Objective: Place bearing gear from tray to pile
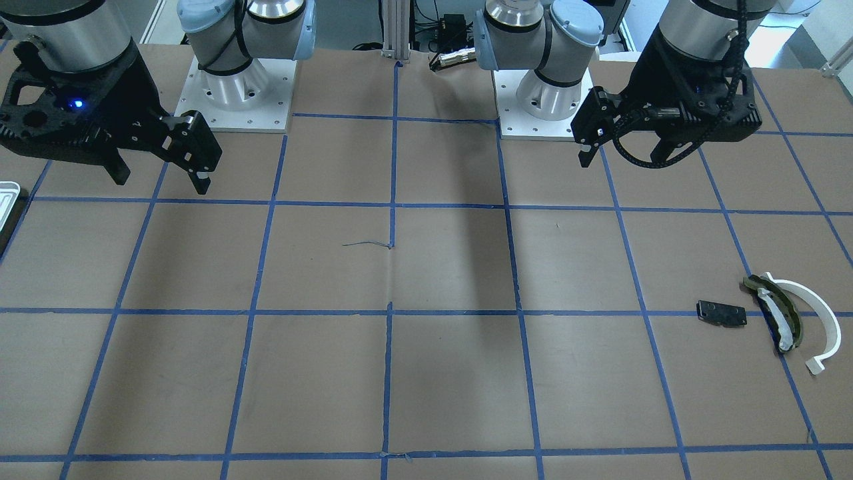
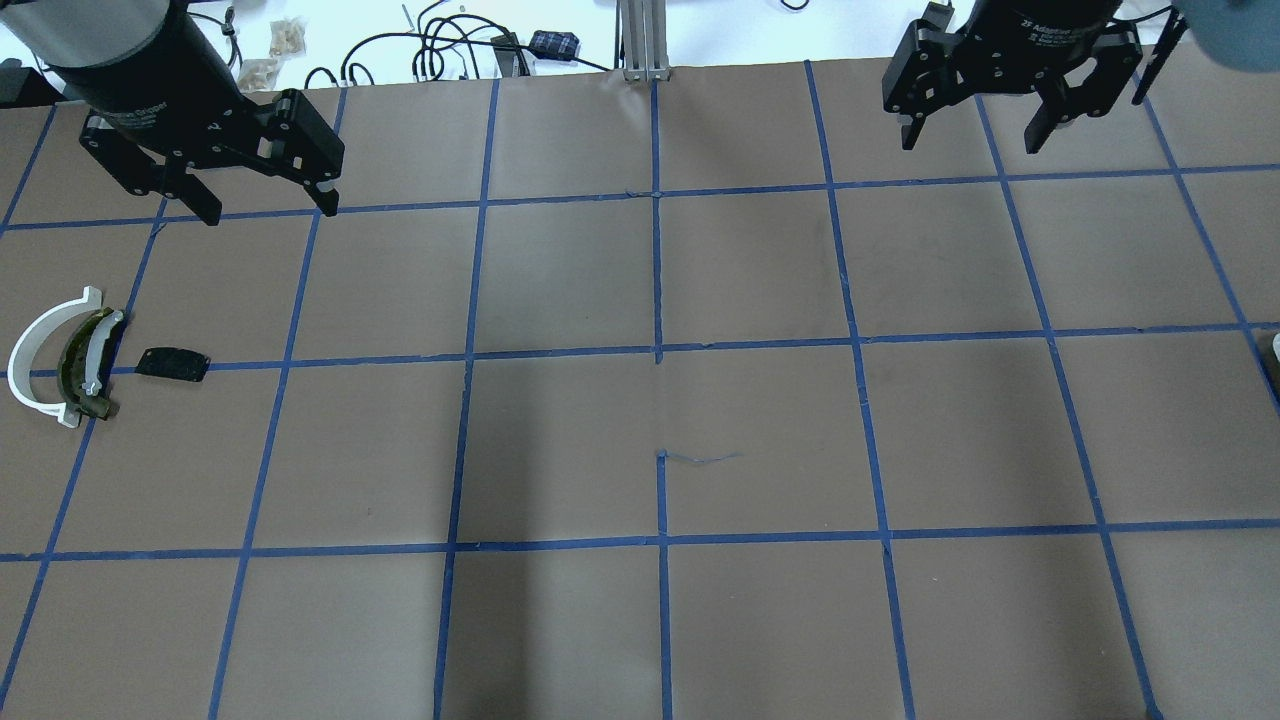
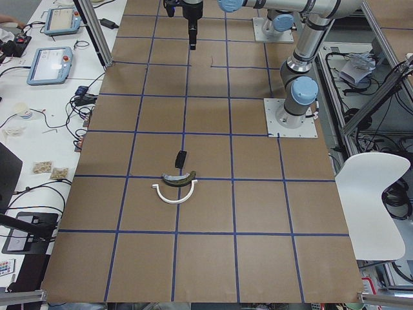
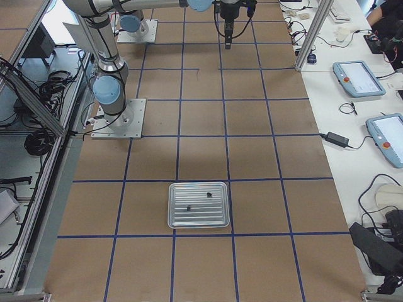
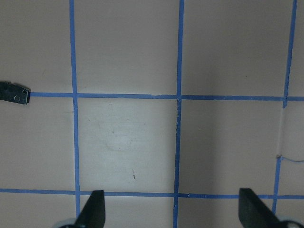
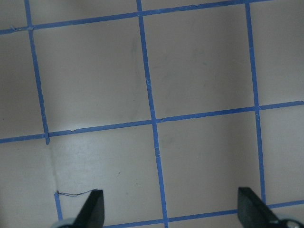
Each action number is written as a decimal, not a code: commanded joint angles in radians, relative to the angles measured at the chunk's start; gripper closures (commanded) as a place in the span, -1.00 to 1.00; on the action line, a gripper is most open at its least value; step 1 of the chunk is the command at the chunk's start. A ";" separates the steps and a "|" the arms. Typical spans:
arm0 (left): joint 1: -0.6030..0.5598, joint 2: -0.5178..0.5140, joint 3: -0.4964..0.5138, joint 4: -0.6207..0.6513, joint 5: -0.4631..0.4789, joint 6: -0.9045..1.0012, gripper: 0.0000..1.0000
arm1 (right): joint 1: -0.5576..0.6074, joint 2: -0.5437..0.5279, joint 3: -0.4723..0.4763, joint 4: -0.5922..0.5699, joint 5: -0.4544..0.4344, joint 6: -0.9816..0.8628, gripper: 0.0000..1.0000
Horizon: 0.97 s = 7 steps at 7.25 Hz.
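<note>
Brown taped table (image 2: 560, 450) carries tray (image 4: 208, 218) and pile (image 2: 75, 365); left pincer (image 2: 271, 213) and right pincer (image 2: 972, 147) hang spread.

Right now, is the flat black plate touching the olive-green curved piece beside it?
Apart. The overhead view shows a clear gap between the black plate and the olive-green curved piece.

A robotics lab. From overhead, cables (image 2: 440, 55) sprawl at twelve o'clock beyond the tape-gridded table (image 2: 560, 450); a black power brick lies there too.
</note>
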 commanded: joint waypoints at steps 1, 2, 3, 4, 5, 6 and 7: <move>0.003 0.003 -0.011 0.002 -0.020 -0.006 -1.00 | 0.000 0.003 0.000 -0.001 0.001 -0.003 -1.00; 0.003 0.005 -0.011 0.003 -0.020 -0.005 -1.00 | 0.000 0.006 0.000 0.000 -0.001 -0.006 -1.00; 0.003 0.006 -0.011 0.002 -0.014 -0.003 -1.00 | 0.000 0.006 -0.001 0.002 0.001 -0.007 -1.00; 0.003 0.006 -0.008 0.002 0.001 -0.003 -1.00 | 0.000 0.006 0.000 0.008 0.001 -0.008 -1.00; 0.002 0.003 -0.007 0.003 0.048 -0.005 -1.00 | 0.000 0.008 -0.001 0.011 -0.001 -0.013 -1.00; 0.002 -0.002 -0.007 0.003 0.047 -0.020 -1.00 | -0.008 0.009 -0.003 0.012 -0.002 -0.029 -1.00; 0.002 -0.005 -0.007 0.005 0.046 -0.025 -1.00 | -0.030 0.012 -0.012 0.043 -0.030 -0.075 -1.00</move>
